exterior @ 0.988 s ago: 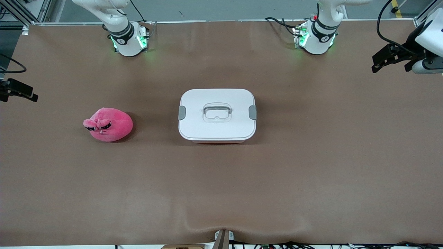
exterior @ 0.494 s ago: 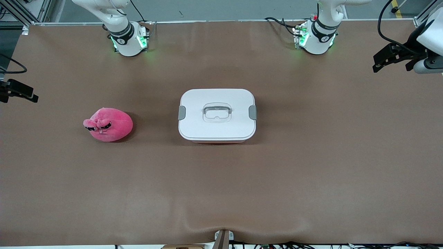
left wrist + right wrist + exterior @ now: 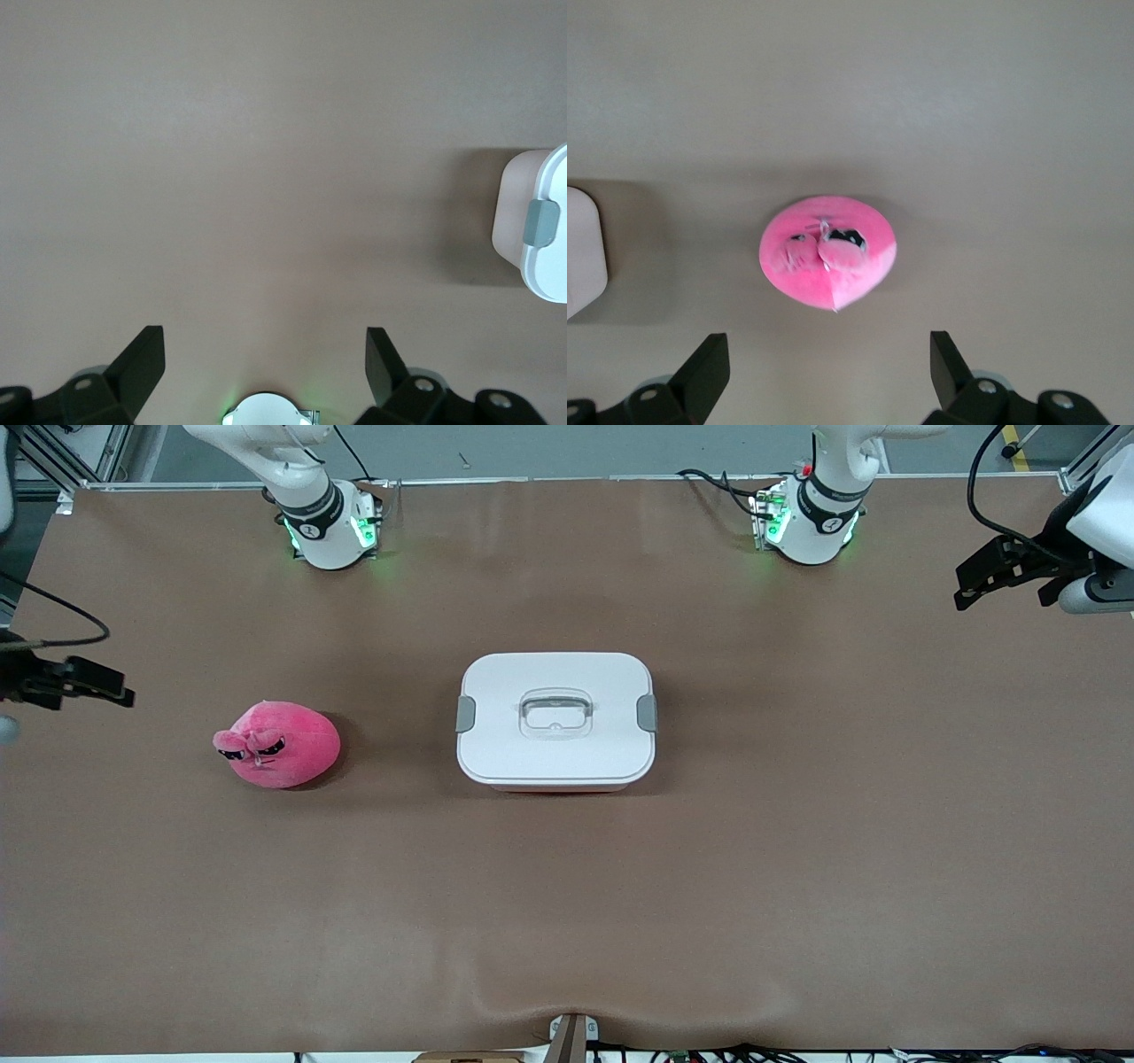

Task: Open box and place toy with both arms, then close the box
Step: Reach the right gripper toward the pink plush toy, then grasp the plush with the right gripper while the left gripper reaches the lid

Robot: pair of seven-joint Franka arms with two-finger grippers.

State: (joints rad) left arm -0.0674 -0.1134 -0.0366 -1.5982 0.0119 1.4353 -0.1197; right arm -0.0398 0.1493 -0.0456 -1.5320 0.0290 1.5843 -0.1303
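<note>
The box point(image 3: 556, 722) sits shut at the table's middle, with a white lid, grey side clips and a clear centre handle. One clip end of the box point(image 3: 540, 221) shows in the left wrist view. The pink plush toy point(image 3: 279, 744) lies on the table toward the right arm's end, its face toward the front camera. My right gripper point(image 3: 111, 689) hangs open and empty over that end of the table. In its wrist view the toy point(image 3: 828, 252) lies ahead of the open right gripper point(image 3: 830, 345). My left gripper point(image 3: 970, 584) hovers open and empty over the left arm's end, and its wrist view shows a white arm base between its fingers.
The two arm bases point(image 3: 332, 527) point(image 3: 811, 522) stand along the table's edge farthest from the front camera. The brown table cover has a wrinkle point(image 3: 567, 1010) at its nearest edge, above a small clamp point(image 3: 571, 1036).
My right gripper has moved in over the table toward the toy. The left gripper has barely shifted. Box and toy have not moved.
</note>
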